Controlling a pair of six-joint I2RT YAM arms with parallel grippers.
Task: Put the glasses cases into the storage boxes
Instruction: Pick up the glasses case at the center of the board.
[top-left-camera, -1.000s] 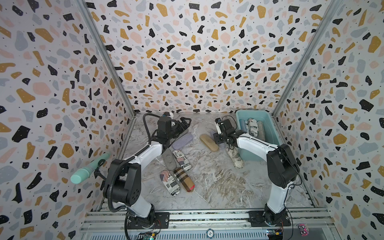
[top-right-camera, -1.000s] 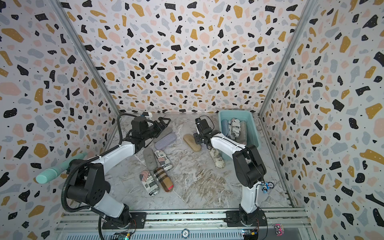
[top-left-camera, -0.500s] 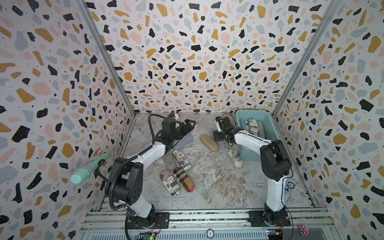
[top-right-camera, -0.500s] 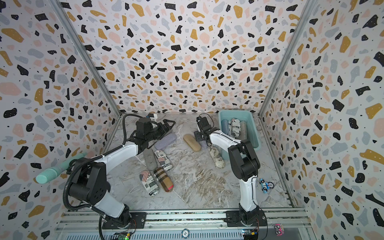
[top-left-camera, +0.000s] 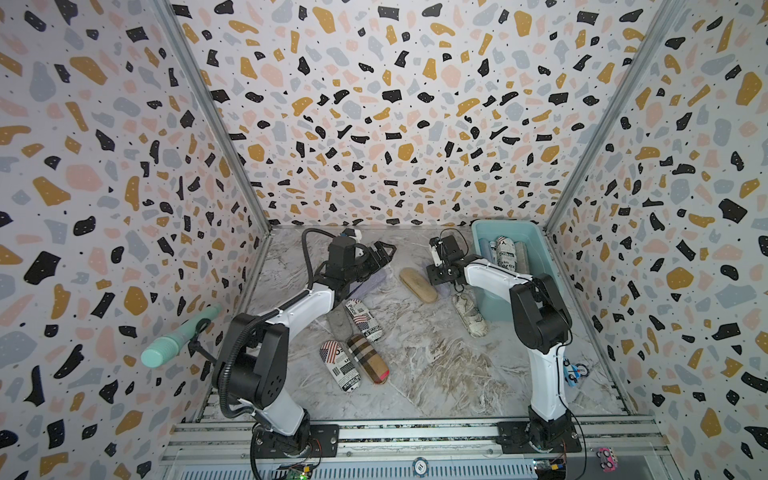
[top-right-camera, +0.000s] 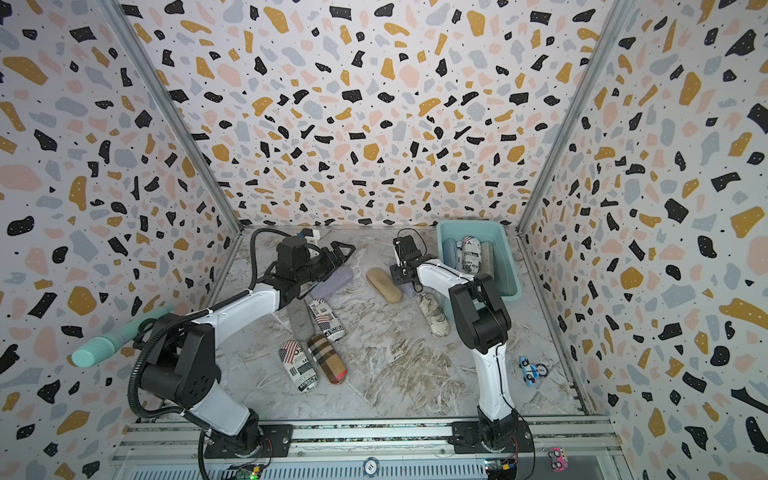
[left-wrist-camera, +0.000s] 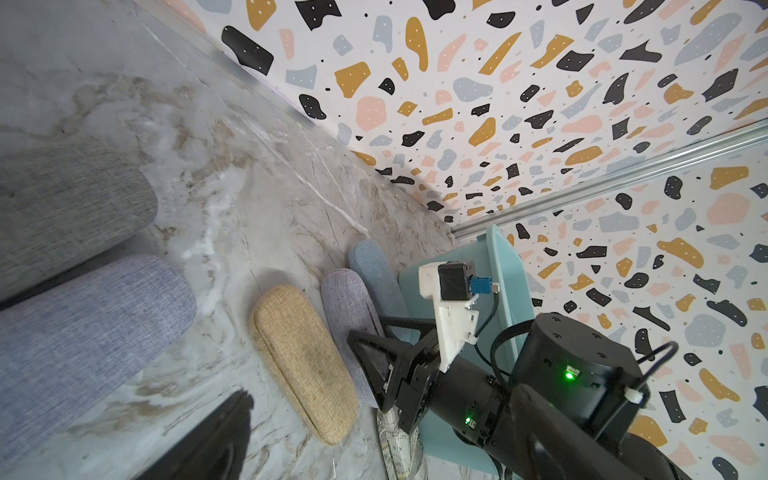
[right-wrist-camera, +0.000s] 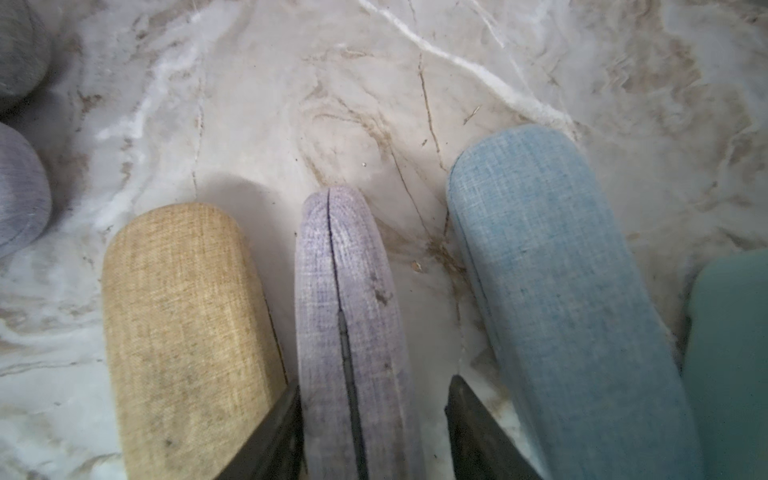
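The teal storage box (top-left-camera: 505, 225) (top-right-camera: 468, 225) stands at the back right with a newspaper-print case (top-left-camera: 505, 252), a grey one and a blue one inside. My right gripper (right-wrist-camera: 374, 386) (top-left-camera: 433, 275) is open and low on the floor, astride a lilac glasses case (right-wrist-camera: 345, 286) (left-wrist-camera: 353, 324) standing on its edge. One finger touches the case and the other stands off it. A tan case (right-wrist-camera: 183, 324) (top-left-camera: 417, 284) and a blue case (right-wrist-camera: 561, 270) flank it. My left gripper (top-left-camera: 384, 249) (top-right-camera: 345, 251) hangs open and empty above another lilac case (top-left-camera: 376, 280) (left-wrist-camera: 83, 332).
A grey case (left-wrist-camera: 62, 208), two newspaper-print cases (top-left-camera: 363, 320) (top-left-camera: 338, 365) and a plaid case (top-left-camera: 368, 363) lie by the left arm. A map-print case (top-left-camera: 469, 313) lies against the box. A mint-green cylinder (top-left-camera: 178, 334) juts from the left wall. A toy car (top-left-camera: 573, 372) sits front right.
The right gripper has come down over the lilac case and its elbow has drawn in. The left gripper has swung to the right, still open.
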